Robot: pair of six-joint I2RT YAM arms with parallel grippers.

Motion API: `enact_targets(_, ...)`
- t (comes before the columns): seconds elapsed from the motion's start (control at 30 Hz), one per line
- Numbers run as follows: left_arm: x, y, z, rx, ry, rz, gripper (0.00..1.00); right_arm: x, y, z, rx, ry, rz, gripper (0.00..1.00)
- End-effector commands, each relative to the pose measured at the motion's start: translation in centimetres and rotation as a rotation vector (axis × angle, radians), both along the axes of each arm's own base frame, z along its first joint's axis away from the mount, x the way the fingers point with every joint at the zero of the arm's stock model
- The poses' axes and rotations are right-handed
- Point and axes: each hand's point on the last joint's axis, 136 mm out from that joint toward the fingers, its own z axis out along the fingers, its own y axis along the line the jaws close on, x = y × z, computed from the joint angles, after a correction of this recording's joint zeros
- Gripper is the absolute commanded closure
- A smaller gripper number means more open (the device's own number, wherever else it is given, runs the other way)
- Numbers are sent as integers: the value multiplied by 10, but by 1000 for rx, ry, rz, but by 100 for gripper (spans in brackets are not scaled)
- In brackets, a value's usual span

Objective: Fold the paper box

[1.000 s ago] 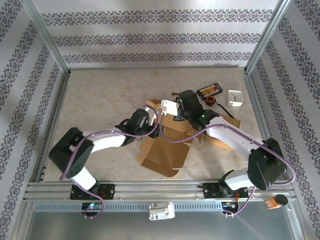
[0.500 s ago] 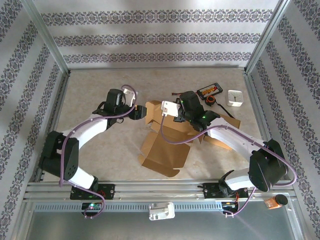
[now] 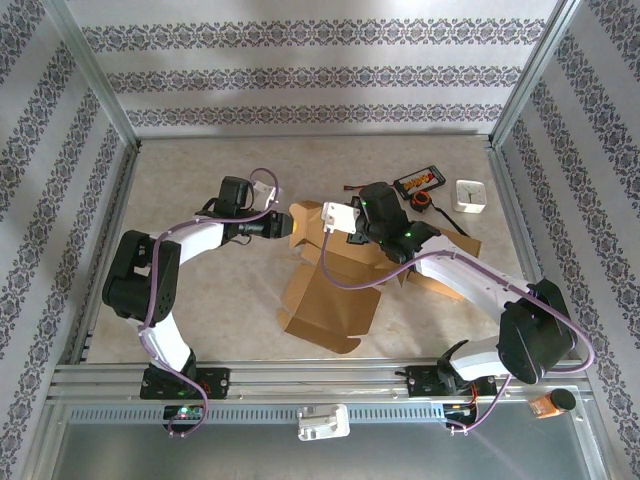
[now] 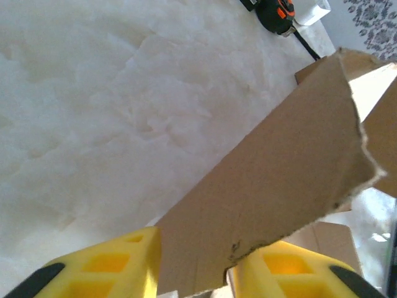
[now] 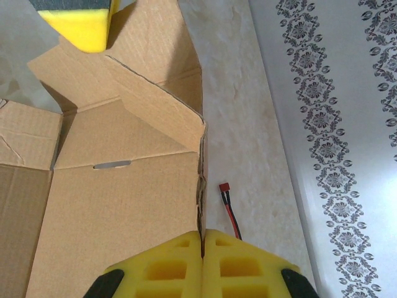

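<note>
The half-formed box (image 3: pixel 330 290) sits mid-bench (image 3: pixel 200 170), one raised wall (image 5: pixel 155 112) pinched in the closed right end effector (image 5: pixel 203 239), apparently to steady it, while the left end effector (image 4: pixel 197 245) straddles a flap (image 4: pixel 279 167), likely to fold it inward, its grip impossible to tell.

brown corrugated paper box (image 3: pixel 330 300) lies half-open on the tabletop (image 3: pixel 220 330), its big panels spread flat below both claws. one wall stands upright, and there, its top edge is pinched tight in the right claw (image 5: pixel 203 239), with creased inner panels falling away beneath. a tilted flap (image 4: pixel 273 186) with a torn edge slants up through the gap between the left claw (image 4: pixel 193 264) fingers.
</note>
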Motion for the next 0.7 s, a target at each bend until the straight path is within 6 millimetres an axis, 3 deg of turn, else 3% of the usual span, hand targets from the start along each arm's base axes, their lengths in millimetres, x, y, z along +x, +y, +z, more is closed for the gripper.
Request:
enact_targets(0.0,10,-8,33,-47,-99,-29,85,8,10,19,16,-63,18,100)
enact_targets(0.1,16,-3,48,-5,-139,-11,100,15,15,28,-6,-103,24,100)
enact_targets(0.2,21,5,73,57,-223,26,100,21,19,37,-46,-156,34,99)
enact_targets(0.3,22,12,90,99,-289,60,100,24,20,33,-125,-200,48,95)
enact_targets(0.4,18,12,86,110,-310,66,100,27,20,14,-209,-208,51,92)
enact_targets(0.67,5,6,51,88,-300,55,100,24,27,-42,-366,-202,79,79)
